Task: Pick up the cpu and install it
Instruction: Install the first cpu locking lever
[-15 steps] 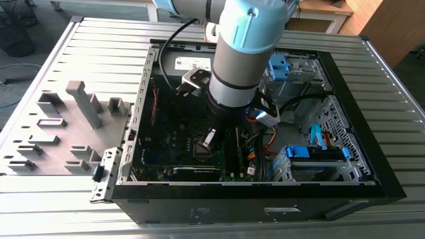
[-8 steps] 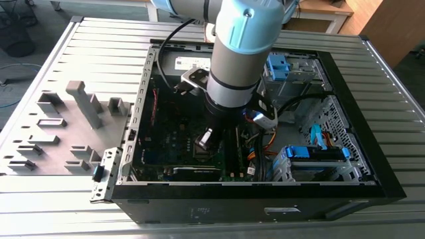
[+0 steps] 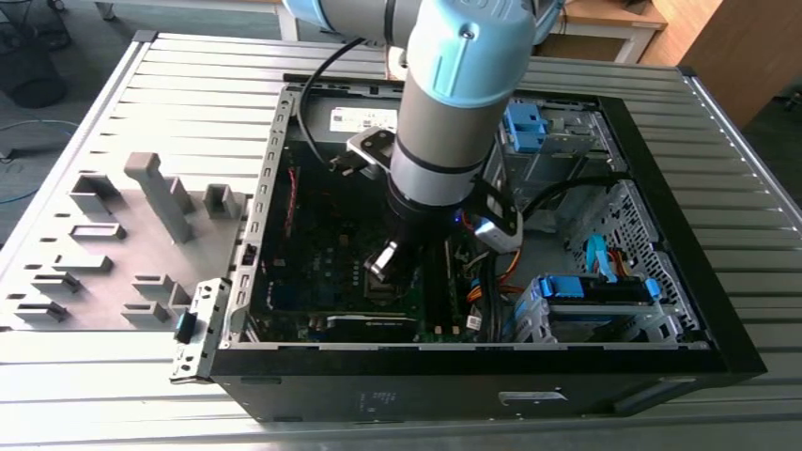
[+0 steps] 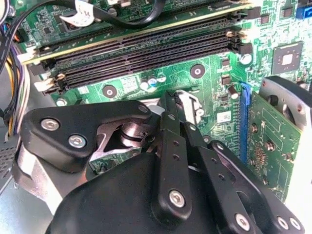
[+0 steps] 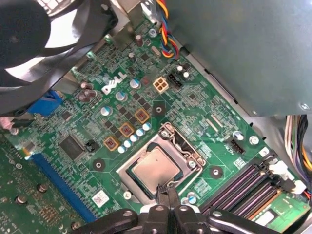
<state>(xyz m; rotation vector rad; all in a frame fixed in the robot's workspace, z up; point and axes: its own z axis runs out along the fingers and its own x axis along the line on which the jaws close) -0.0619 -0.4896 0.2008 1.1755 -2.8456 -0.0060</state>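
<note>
Hand, position: in the exterior view the hand (image 3: 386, 261) is seen in the lower centre of the frame, lowered into the open computer case (image 3: 489, 381) that lies on the table (image 3: 188, 94).
Hand, state: clenched; in both wrist views the two fingers are drawn together (image 5: 166, 188) (image 4: 178, 100), and nothing is seen gripped between them.
Hand, contact: in the first wrist view the fingertips (image 5: 161, 191) are found at one corner of the cpu (image 5: 156, 168); whether they press on it cannot be told.
Cpu, location: laid flat inside the metal socket frame (image 5: 181, 146) on the green motherboard (image 5: 195, 105), not held.
Cpu, appearance: a small, thin square with a silvery-grey top and a darker rim.
Surroundings: dark memory slots (image 4: 146, 48) are noted near the fingers in the second wrist view; a grey tray of plastic blocks (image 3: 126, 235) is noted at the left of the exterior view.
</note>
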